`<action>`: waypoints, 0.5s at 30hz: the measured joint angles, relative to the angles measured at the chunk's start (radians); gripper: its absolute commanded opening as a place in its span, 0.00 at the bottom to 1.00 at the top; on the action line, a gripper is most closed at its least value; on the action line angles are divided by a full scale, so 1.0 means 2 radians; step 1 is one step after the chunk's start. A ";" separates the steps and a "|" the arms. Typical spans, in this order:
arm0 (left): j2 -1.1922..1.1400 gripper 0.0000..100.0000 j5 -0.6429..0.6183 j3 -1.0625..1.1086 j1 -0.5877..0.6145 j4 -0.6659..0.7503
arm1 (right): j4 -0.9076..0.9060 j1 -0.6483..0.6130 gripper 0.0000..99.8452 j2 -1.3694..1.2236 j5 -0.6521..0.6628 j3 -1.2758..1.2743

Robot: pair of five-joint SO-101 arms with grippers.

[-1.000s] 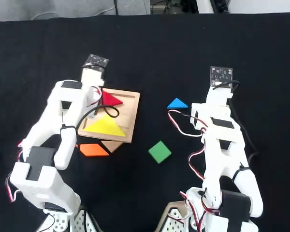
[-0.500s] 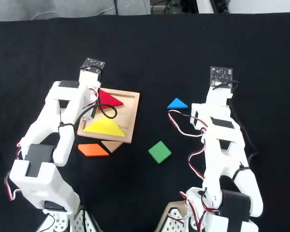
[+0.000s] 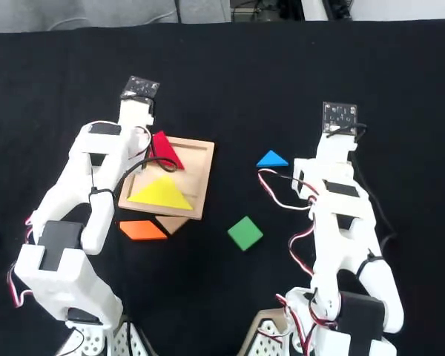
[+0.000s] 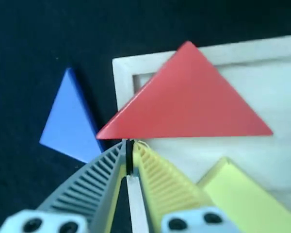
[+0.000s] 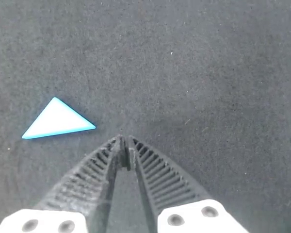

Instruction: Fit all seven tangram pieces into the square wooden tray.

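Red triangle point(image 3: 163, 150) has slid onto the tray point(image 3: 208, 180) rim, closed left hand point(image 4: 129, 144) at its edge; right hand point(image 5: 123, 143) closed.

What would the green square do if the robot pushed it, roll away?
Probably not: the green square looks flat with straight edges, so it should slide on the black surface. It seems stiff and thin, perhaps hard to pinch.

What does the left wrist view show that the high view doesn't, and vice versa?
Left wrist view adds a blue triangular piece on the black cloth beside the square wooden tray, plus the shut left pincer. High view adds a green square piece, an orange parallelogram, a brown triangle and a small light-blue triangle. Both share the red triangular piece overlapping the tray's rim and the yellow triangular piece inside it.
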State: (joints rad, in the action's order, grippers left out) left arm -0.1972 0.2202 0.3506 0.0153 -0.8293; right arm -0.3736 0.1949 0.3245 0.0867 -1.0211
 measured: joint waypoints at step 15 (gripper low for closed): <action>0.113 0.03 -0.054 0.031 0.005 -0.115 | -0.014 -0.033 0.01 0.000 0.007 0.000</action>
State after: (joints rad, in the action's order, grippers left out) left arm 0.0284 0.1128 0.4135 0.0261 -1.0595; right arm -0.4012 0.1289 0.3245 0.1005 -1.0211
